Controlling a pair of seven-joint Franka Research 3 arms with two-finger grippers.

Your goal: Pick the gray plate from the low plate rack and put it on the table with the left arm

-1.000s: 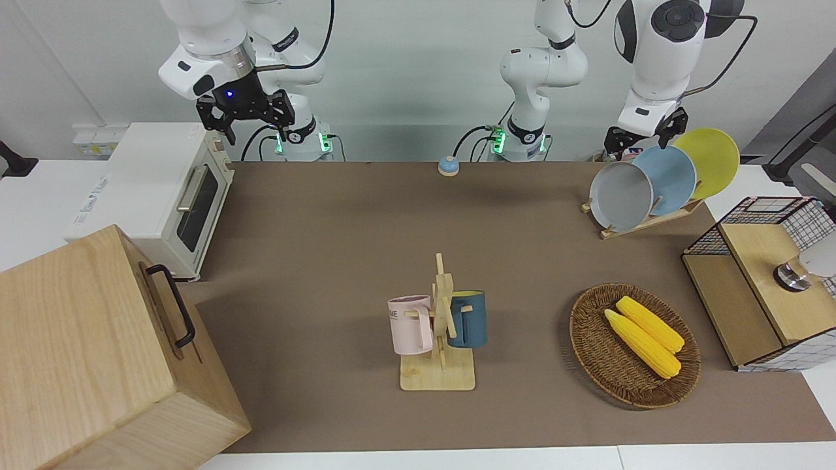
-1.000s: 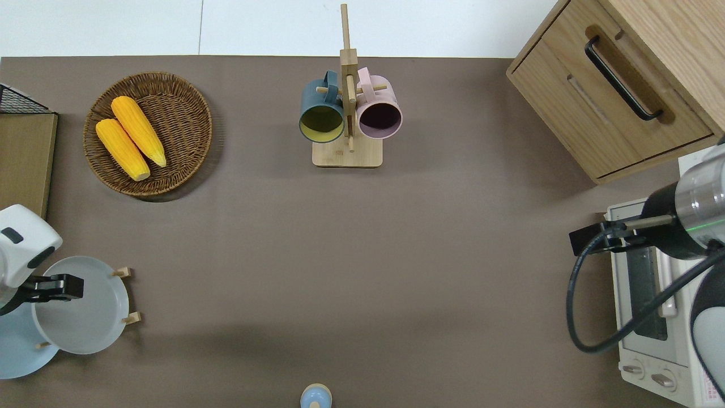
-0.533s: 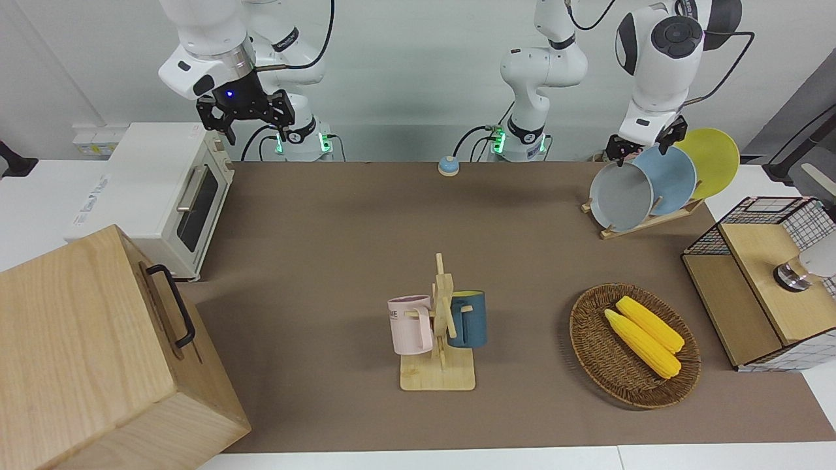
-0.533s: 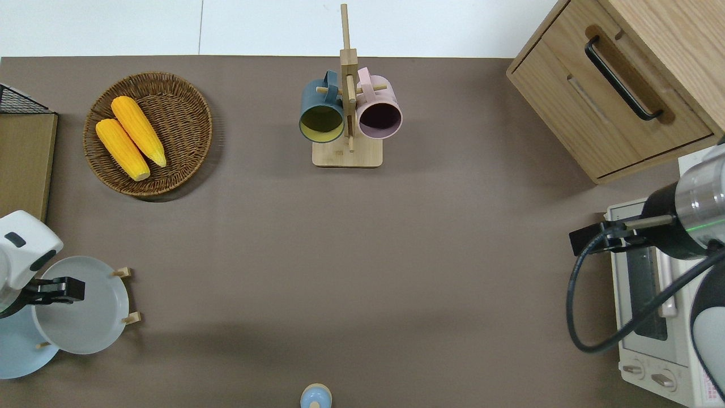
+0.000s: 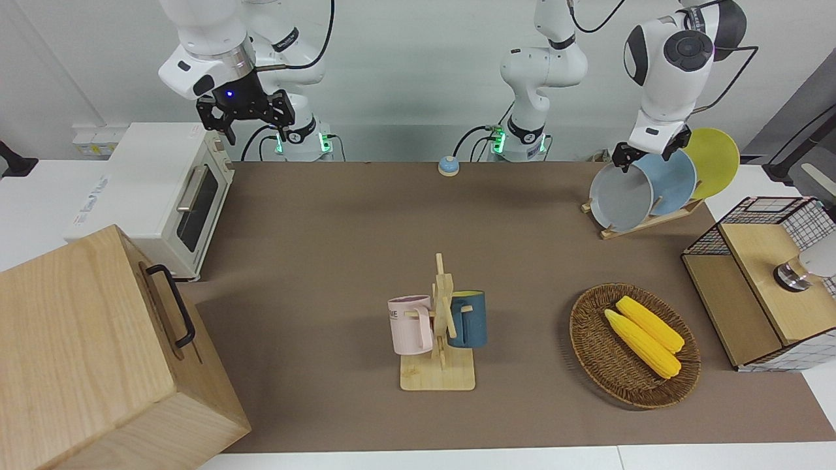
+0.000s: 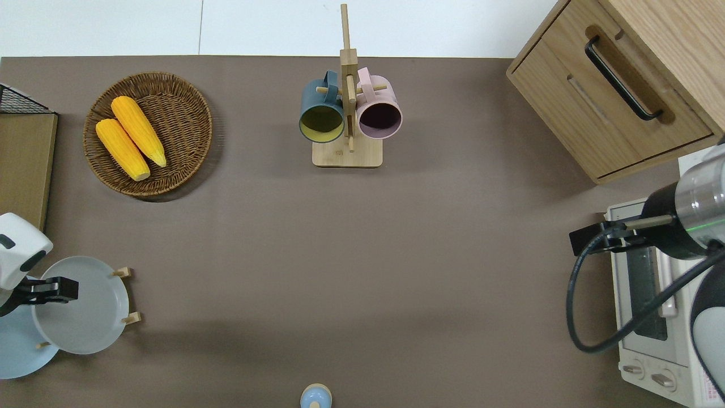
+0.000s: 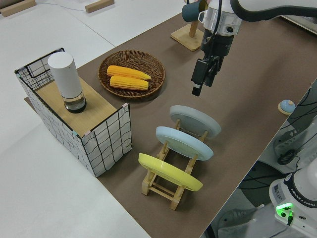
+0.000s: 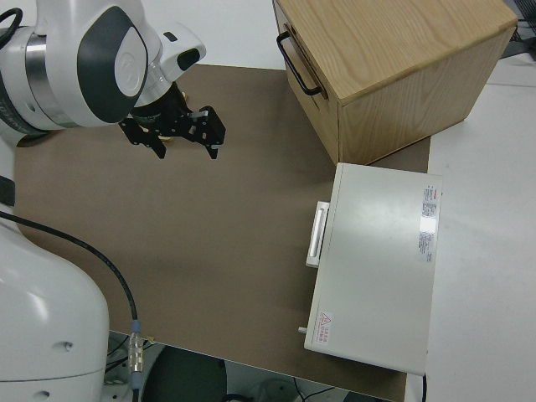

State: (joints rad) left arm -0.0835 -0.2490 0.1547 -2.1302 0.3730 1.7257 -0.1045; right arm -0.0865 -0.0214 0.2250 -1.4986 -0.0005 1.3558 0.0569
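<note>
I have the left gripper (image 7: 200,79) over the upper rim of the gray plate (image 6: 82,306), holding nothing; I cannot tell how far its jaws stand apart. The plate leans in the low plate rack (image 7: 171,187), ahead of the light-blue plate (image 7: 184,143). Recommended: descend straight onto the rim, straddle only the gray edge, then close. Right arm parked

plain pale wall (image 5: 405,72) rises past the robots' edge of the brown tabletop (image 5: 339,261), white counter surfaces (image 5: 32,196) adjoin the tabletop at both ends, and even light falls with soft shadows on it
</note>
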